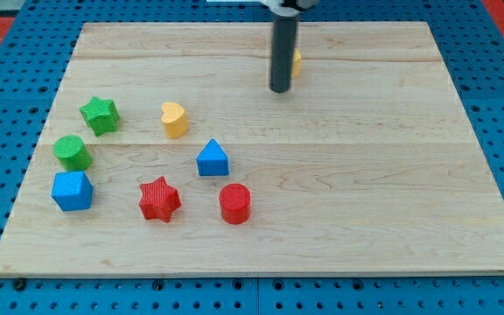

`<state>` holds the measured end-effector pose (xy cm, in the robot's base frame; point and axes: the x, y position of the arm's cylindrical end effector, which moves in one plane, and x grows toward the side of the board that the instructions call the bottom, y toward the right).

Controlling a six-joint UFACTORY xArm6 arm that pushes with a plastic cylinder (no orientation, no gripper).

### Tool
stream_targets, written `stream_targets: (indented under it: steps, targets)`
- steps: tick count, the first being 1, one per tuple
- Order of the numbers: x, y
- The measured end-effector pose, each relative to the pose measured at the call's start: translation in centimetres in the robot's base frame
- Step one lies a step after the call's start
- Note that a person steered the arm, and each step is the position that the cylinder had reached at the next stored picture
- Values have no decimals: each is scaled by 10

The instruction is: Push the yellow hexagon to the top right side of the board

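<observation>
The yellow hexagon (297, 62) sits near the view's top, a little right of centre, mostly hidden behind my dark rod. Only its right edge shows. My tip (279, 89) rests on the wooden board (392, 175) just to the left of and below the hexagon, right against it as far as I can tell.
A yellow heart (174, 119) lies left of centre. A green star (100, 115), a green cylinder (73, 152) and a blue cube (71, 190) stand at the left. A blue triangular block (213, 159), a red star (159, 199) and a red cylinder (234, 203) lie lower middle.
</observation>
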<state>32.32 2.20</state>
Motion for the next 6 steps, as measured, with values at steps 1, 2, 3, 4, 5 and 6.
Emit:
stream_targets:
  steps: [1,2,3,4,5,6]
  targets:
    - [-39,8]
    - [-46,18]
    - [-44,18]
    - [-45,36]
    - [-56,112]
    - [-64,142]
